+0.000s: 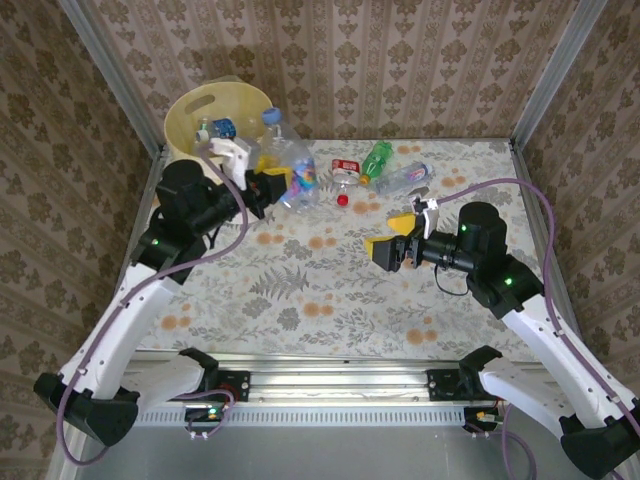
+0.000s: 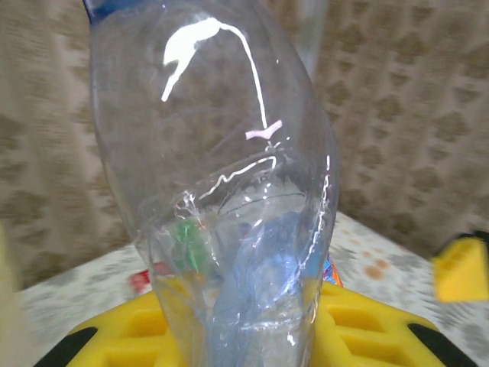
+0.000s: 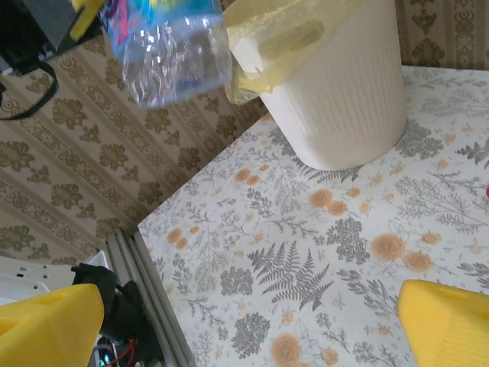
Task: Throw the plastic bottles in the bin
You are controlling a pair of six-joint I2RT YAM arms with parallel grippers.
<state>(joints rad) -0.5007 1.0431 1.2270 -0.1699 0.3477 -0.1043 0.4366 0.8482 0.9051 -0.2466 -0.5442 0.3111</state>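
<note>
**Left arm.** The left claw (image 1: pixel 278 186) is pinching a large clear bottle (image 1: pixel 303 165) low on its body, blue cap pointing up and to the far side. In the left wrist view the clear bottle (image 2: pixel 221 229) is sitting between the yellow pads (image 2: pixel 137 336), with its wall creased at the grip. The bottle is hanging above the desk (image 1: pixel 300 290), just beside the right rim of the bin (image 1: pixel 190 110). Whether it is over the opening cannot be told.

**Bin.** The bin is standing in the far-left corner, against the wallpapered walls. A blue-labelled bottle (image 1: pixel 222 128) is lying inside.

**Right arm.** The right claw (image 1: pixel 392 238) is spread wide and gripping nothing, hovering over the mid-right of the desk. In the right wrist view its yellow fingers (image 3: pixel 46 329) are sitting well apart, with bare desk (image 3: pixel 306 252) between them. The bin (image 3: pixel 336 99) and the raised clear bottle (image 3: pixel 172 53) are showing ahead.

**Remaining items, far side of desk, approx. centre-right.**
- A red-labelled bottle (image 1: pixel 345 167) is lying with a red cap just nearer.
- A green bottle (image 1: pixel 377 160) is lying tilted, touching or nearly touching the next item.
- A clear bottle w/ blue label (image 1: pixel 405 178) is lying on its side.

**Obstructions.** A purple cable (image 1: pixel 500 180) is arching over the desk right of these three. No object is lying between the right claw and the group.
</note>
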